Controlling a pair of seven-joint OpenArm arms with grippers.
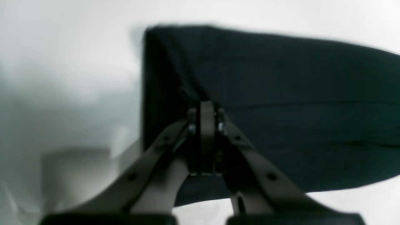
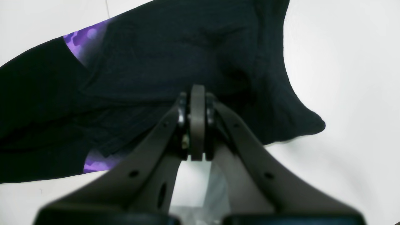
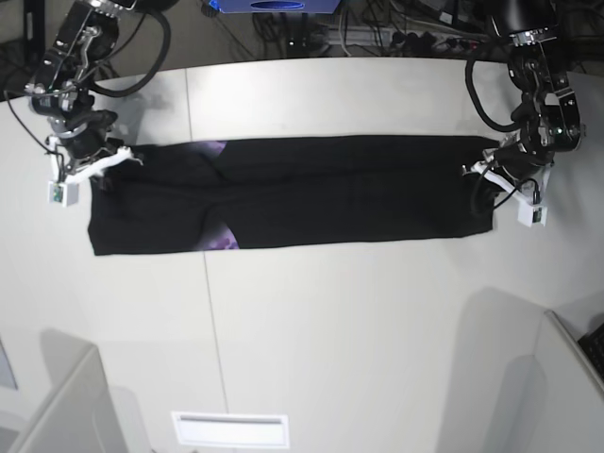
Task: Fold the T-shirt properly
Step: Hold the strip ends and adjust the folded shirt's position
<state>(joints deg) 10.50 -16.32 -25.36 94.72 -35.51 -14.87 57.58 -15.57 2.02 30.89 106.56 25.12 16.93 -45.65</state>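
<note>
Two grey gripper fingers fill the bottom of each wrist view, meeting at a tip in the middle of the frame. On the left gripper (image 1: 206, 117), the jaws are pressed together above black cloth, holding nothing, near the T-shirt's corner; the picture is blurred, and the cloth spreads from the centre toward the right edge of the frame over a white surface. On the right gripper (image 2: 197, 103), the jaws are likewise pressed together above the cloth; black fabric covers the upper left of that frame, with two patches of purple print showing, one at upper left and one at lower left.

From the base view, one T-shirt lies as a long, narrow black band across the middle of the white table (image 3: 330, 330), running from left to right. Two small purple patches show left of its centre. Two arms are in view: the right gripper (image 3: 94, 160) sits at the band's upper left end, and the left gripper (image 3: 491, 170) sits at its right end. Each is above one end of the cloth. One seam line runs down the table left of centre.
</note>
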